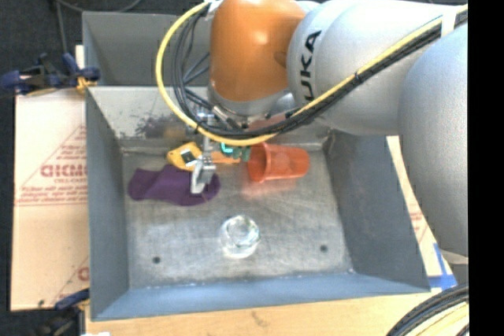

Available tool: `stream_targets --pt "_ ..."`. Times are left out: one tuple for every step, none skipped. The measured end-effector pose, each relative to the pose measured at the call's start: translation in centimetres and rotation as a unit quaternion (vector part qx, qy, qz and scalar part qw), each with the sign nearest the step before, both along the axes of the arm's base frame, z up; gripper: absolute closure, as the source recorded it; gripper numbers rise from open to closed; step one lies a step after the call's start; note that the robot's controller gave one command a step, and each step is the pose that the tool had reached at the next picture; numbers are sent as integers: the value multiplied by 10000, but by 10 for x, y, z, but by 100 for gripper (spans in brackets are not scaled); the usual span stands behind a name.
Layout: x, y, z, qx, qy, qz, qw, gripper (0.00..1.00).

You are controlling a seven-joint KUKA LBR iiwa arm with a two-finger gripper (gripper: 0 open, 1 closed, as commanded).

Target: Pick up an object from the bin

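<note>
My gripper (201, 179) hangs below the orange wrist cover, at the back middle of the bin. Its tip is down on the right end of a crumpled purple cloth (161, 186) that lies left of centre. A small yellow and black thing (183, 156) lies just behind the cloth, close to the left side of the gripper and partly hidden by it. An orange translucent cup (277, 163) lies on its side just right of the gripper.
A clear round glass-like thing (239, 236) lies near the front middle of the bin floor. The arm and its orange cover hide part of the back wall of the bin and part of its right rim.
</note>
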State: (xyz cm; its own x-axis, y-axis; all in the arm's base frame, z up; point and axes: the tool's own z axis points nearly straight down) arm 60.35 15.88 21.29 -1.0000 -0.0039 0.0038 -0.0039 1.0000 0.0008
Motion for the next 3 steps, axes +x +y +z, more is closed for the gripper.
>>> stream_targets --pt "2 -1 5 6 -38 -13 10000 0" --pt "7 3 -42 2 -74 280 9996 0" --pt "-21 -11 -112 0 -50 1220 9925 0"
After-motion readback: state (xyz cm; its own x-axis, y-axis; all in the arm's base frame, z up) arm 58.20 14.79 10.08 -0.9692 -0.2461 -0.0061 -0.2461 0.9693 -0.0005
